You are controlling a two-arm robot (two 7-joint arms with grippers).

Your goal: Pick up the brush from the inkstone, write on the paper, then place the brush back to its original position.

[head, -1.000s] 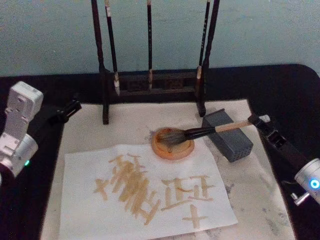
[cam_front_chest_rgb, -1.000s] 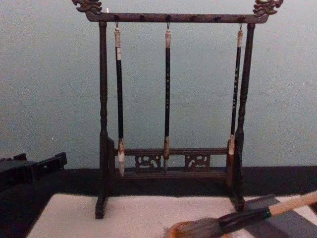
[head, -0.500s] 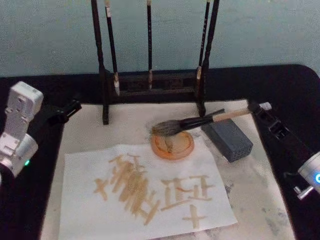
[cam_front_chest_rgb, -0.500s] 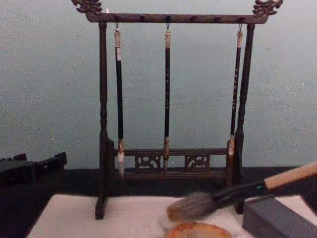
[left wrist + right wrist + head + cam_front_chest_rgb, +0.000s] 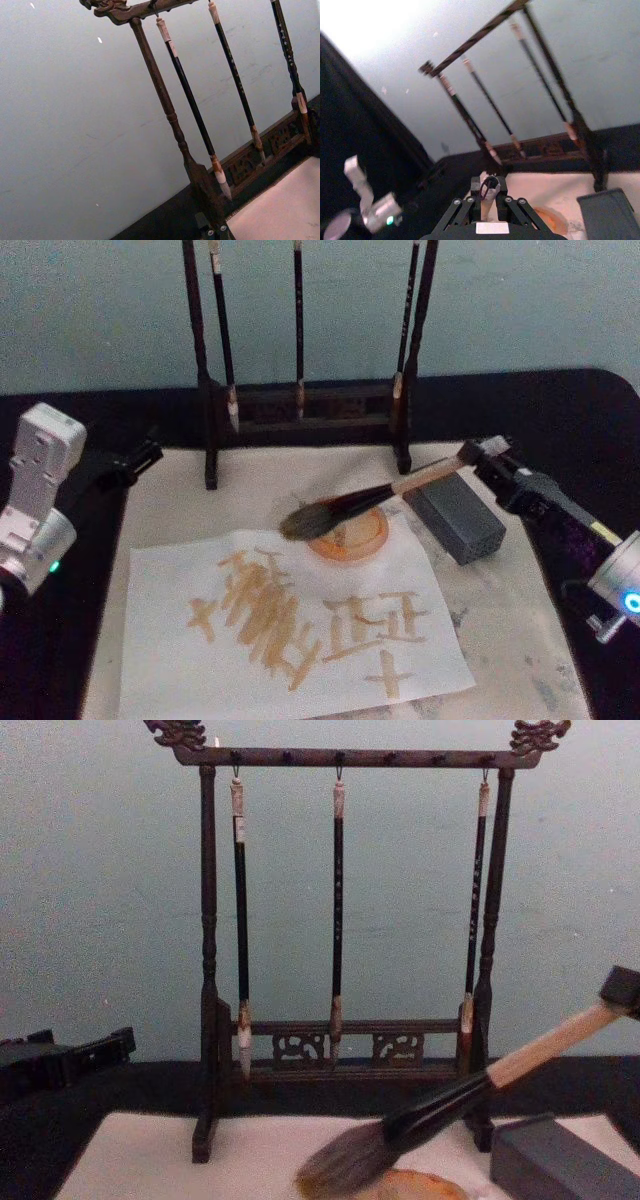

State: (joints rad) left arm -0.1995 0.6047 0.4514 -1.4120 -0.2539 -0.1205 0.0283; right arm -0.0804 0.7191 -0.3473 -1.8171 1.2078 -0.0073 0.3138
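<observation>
The brush (image 5: 382, 490) is gripped at the very end of its pale handle by the right gripper (image 5: 488, 453), whose jaws are closed tight on it. It is held clear of the table on a slant, with the bushy bristle head lowest, poised over the near-left rim of the inkstone (image 5: 362, 538), a round orange dish, and just short of the paper (image 5: 170, 660). The grey block (image 5: 462, 518) lies beneath the handle, untouched. The left gripper (image 5: 128, 462) is parked well apart at the table's left edge. Because the hold is taken so far from the bristles, any small wrist error would likely be magnified at the tip, so a stroke could be smeared or pressed too hard. The loose sheet could be dragged or wrinkled by wet bristles. Much of the paper is already covered in tan strokes, so fresh marks may be laid over them. A wide swing could also knock the brush rack (image 5: 205, 970) and its 3 thin brushes (image 5: 338, 900).
</observation>
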